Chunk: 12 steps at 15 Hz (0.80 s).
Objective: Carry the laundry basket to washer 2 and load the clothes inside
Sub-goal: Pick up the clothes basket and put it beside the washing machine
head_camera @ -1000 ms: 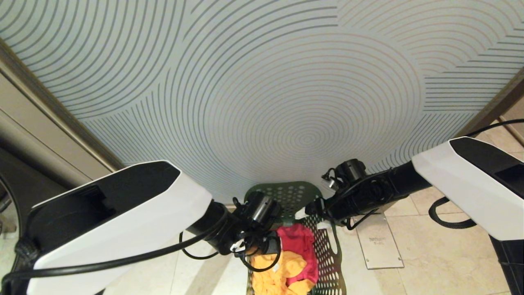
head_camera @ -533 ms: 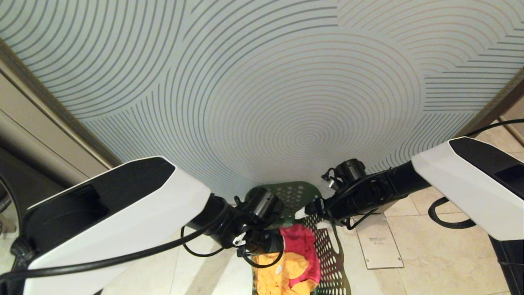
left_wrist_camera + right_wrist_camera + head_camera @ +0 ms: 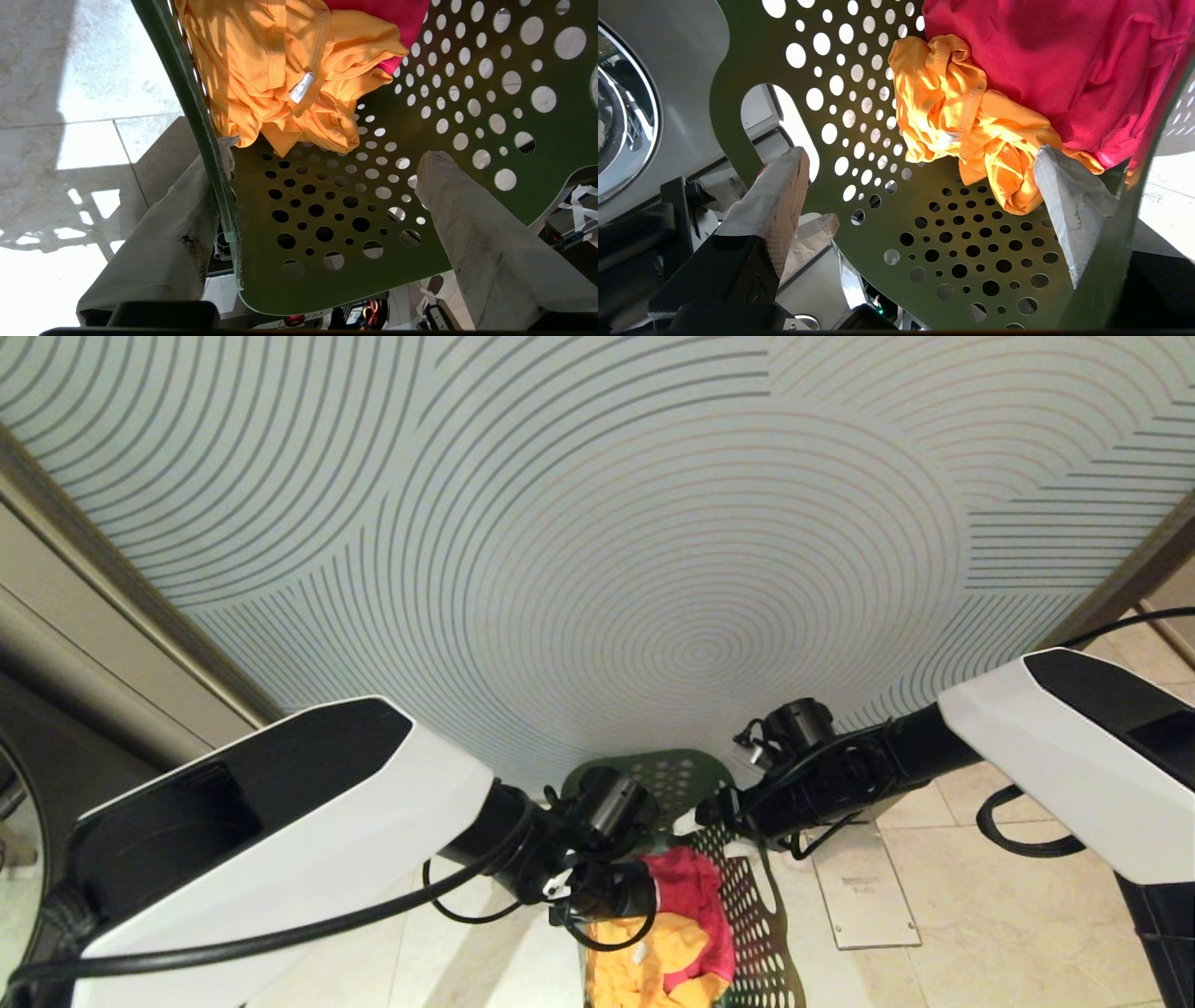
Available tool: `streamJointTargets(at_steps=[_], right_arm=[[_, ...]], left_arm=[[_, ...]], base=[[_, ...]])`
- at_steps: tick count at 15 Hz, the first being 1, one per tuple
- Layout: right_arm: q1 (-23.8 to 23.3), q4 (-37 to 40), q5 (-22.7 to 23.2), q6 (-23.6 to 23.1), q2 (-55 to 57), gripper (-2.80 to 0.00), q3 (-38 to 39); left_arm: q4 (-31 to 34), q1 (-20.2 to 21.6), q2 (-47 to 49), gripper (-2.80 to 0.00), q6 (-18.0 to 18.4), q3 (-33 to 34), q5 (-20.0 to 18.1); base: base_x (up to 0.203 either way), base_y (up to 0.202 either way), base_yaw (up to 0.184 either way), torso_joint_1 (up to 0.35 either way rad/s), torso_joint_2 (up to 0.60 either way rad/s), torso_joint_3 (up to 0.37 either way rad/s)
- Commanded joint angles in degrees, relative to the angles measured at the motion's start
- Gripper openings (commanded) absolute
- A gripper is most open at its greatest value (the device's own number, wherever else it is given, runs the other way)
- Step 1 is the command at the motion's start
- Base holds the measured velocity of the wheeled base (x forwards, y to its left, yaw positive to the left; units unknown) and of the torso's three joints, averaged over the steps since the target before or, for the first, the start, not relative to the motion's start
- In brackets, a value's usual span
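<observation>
Left gripper [image 3: 322, 196] has slid a bit further over the basket [image 3: 747, 896], jaws spread straddling its wall; right gripper [image 3: 920, 186] unmoved, also spread wide. Clothes [image 3: 667, 933] inside the basket.

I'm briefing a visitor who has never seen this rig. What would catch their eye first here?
The bright yellow garment and the pink-red garment heaped in the dark green laundry basket between the two arms. Then the left gripper and the right gripper, jaws spread wide at the basket's perforated walls, and the wall of concentric lines behind.
</observation>
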Motion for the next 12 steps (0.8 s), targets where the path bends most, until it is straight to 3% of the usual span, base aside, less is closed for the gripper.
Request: streamJointTargets(at_steps=[1,4,7,12], right_arm=[[0.09,0.03,0.22,0.34,0.11,0.00,-0.02],[0.09,-0.05,0.22,0.34,0.29,0.00,-0.11],[0.09,-0.03,0.22,0.95,-0.06,0.00,-0.10],[0.00,-0.05,0.17,1.31,-0.27,0.00,-0.20]], left_arm=[[0.34,-0.14,0.08,0.00,-0.30,0.00,0.03],[1.49,-0.85,0.80,0.00,-0.17,-0.47,0.95],[2.35,-2.69,4.00,0.00,-0.26,-1.53,12.09],[3.74,-3.90,4.06,0.00,-0.13,-1.85,13.05]], base=[[0.000,0.000,0.000,0.000,0.00,0.000],[0.000,0.000,0.000,0.000,0.00,0.000],[0.000,0.000,0.000,0.000,0.00,0.000],[0.000,0.000,0.000,0.000,0.00,0.000]])
